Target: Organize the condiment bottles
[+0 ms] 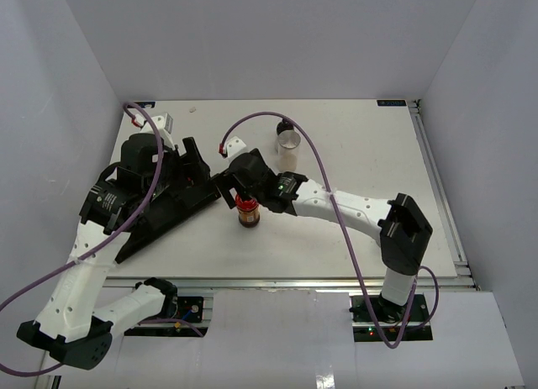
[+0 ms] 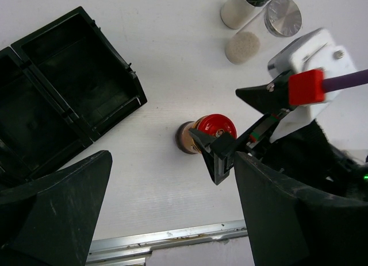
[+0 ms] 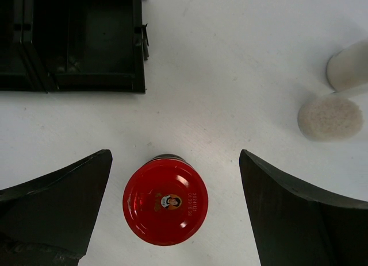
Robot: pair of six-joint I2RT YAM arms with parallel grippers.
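A red-capped condiment bottle [image 1: 249,211] [image 2: 213,127] [image 3: 165,201] with brown contents stands upright on the white table. My right gripper [image 1: 245,199] [image 3: 175,162] hangs over it, open, with a finger on each side of the cap and a clear gap to both. Two more bottles with pale contents stand at the back: a silvery-capped one [image 1: 289,141] [image 2: 282,16] [image 3: 330,118] and a black-capped one [image 1: 284,126] [image 2: 240,8] [image 3: 349,65]. My left gripper [image 1: 192,164] [image 2: 172,214] is open and holds nothing, above the table to the left of the red-capped bottle.
A flat black compartmented tray [image 1: 160,221] [image 2: 63,88] [image 3: 75,42] lies to the left of the red-capped bottle, partly under the left arm. A metal rail [image 2: 167,237] runs along the table's near edge. White walls enclose the table.
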